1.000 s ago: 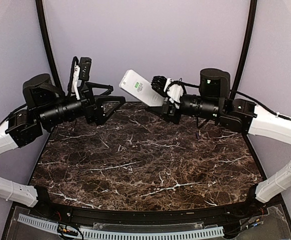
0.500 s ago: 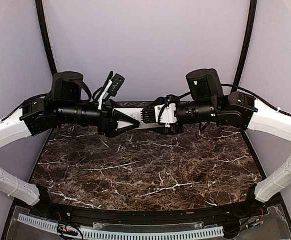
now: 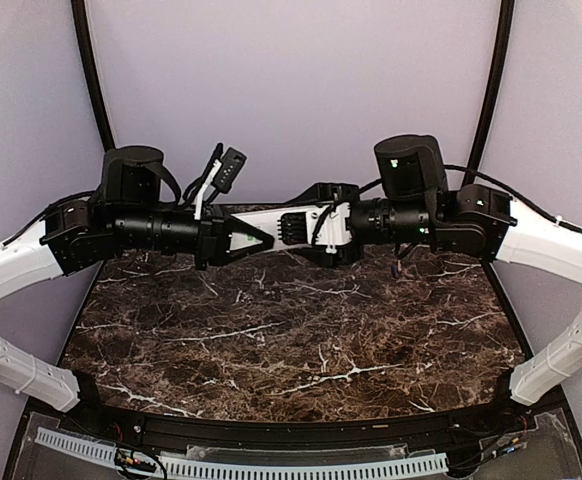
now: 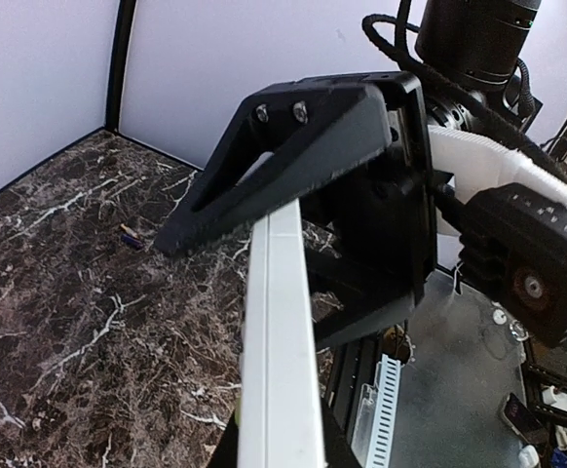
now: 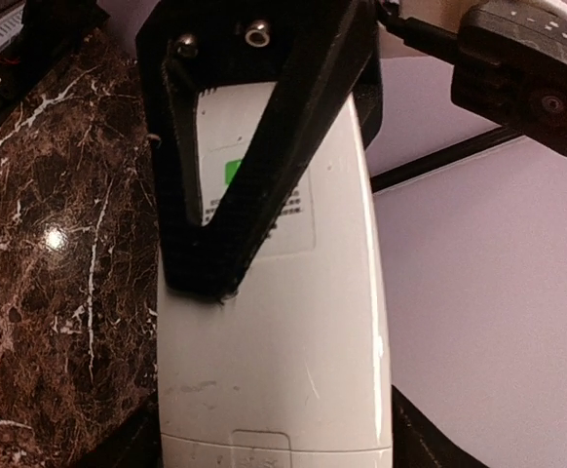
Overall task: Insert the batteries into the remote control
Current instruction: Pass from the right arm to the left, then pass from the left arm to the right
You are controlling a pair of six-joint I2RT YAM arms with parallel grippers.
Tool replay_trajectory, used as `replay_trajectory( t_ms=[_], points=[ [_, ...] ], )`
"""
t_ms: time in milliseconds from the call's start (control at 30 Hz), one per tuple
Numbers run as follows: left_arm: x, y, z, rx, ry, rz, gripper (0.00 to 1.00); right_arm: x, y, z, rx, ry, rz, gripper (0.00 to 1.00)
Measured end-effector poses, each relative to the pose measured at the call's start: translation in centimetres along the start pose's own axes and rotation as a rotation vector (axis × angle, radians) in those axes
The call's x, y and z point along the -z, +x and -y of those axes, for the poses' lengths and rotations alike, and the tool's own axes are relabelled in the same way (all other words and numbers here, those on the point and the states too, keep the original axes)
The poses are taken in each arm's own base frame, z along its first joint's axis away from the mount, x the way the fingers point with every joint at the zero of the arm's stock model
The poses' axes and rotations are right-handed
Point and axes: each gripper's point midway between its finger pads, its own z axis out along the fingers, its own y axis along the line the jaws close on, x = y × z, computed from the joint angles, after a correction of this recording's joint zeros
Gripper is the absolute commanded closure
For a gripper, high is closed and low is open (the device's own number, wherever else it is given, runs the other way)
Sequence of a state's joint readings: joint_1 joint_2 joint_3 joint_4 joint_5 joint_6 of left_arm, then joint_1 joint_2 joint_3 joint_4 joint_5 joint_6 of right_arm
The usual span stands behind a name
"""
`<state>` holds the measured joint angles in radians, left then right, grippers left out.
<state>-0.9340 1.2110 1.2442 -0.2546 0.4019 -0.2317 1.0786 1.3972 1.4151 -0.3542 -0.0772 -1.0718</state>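
Observation:
The white remote control (image 3: 271,218) hangs in the air over the far middle of the table, spanning the gap between the two arms. My left gripper (image 3: 259,238) is shut on its broad faces; in the left wrist view the remote (image 4: 279,341) runs edge-on out of my jaws. My right gripper (image 3: 306,225) flanks its other end. There the remote's labelled back (image 5: 274,341) fills the view, with my fingers at both long edges; whether they touch is unclear. One small dark battery (image 4: 131,235) lies on the marble.
The dark marble table (image 3: 291,340) lies below both arms, closed in by lilac walls and two black posts (image 3: 91,90). A white slotted cable duct (image 3: 271,465) runs along the near edge. Off the table's side stands loose gear (image 4: 517,419).
The left arm swung in from the left and its open jaws shut on the remote. The right arm lowered the remote and turned it from tilted up to nearly level.

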Motion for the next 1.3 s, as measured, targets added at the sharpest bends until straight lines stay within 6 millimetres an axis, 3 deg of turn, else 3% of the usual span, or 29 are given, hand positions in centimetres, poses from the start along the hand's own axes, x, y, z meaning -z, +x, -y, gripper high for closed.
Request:
replay_trajectory(
  t_ms=[33,67,333,433,600,733,800,967,1067,1100,1133,1200,1300],
  points=[
    [0.1,0.0,0.0,-0.013,-0.004,0.011,1.0,0.0,-0.2,0.2,-0.038,0.007,0.01,0.03],
    [0.2,-0.1,-0.2,-0.03,-0.015,0.031,1.0,0.1,-0.3,0.6,-0.086,0.018,0.027,0.02],
    [2.2,-1.3,-2.0,-0.178,-0.136,0.256,1.0,2.1,-0.2,3.8,-0.595,0.006,0.202,0.02],
    [2.8,-2.1,-1.8,-0.219,-0.137,0.328,1.0,2.6,-1.5,4.3,-0.731,-0.045,0.303,0.07],
    [3.1,-3.3,-0.8,-0.255,-0.096,0.401,1.0,3.4,-3.9,4.7,-0.883,-0.141,0.438,0.25],
    [3.2,-3.6,0.1,-0.267,-0.046,0.425,1.0,3.3,-5.0,4.8,-0.957,-0.213,0.487,0.57],
    [3.3,-3.7,0.6,-0.272,-0.022,0.437,1.0,3.3,-5.3,4.8,-0.982,-0.237,0.503,0.69],
    [3.2,-3.7,1.4,-0.277,0.028,0.443,1.0,3.5,-5.6,4.9,-1.019,-0.268,0.523,0.89],
    [3.2,-3.6,2.1,-0.266,0.068,0.44,0.98,4.0,-6.1,4.8,-1.009,-0.304,0.546,0.97],
    [3.2,-3.7,2.2,-0.265,0.076,0.443,0.92,4.1,-6.3,4.8,-1.004,-0.308,0.551,0.98],
    [3.3,-3.7,2.3,-0.265,0.078,0.445,0.66,4.2,-6.4,4.8,-1.0,-0.313,0.552,1.0],
    [3.3,-3.7,2.3,-0.268,0.077,0.446,0.37,4.2,-6.5,4.9,-0.997,-0.319,0.549,1.0],
    [3.0,-3.5,1.8,-0.281,0.053,0.42,0.22,4.0,-6.0,4.8,-1.004,-0.323,0.512,1.0]
  ],
)
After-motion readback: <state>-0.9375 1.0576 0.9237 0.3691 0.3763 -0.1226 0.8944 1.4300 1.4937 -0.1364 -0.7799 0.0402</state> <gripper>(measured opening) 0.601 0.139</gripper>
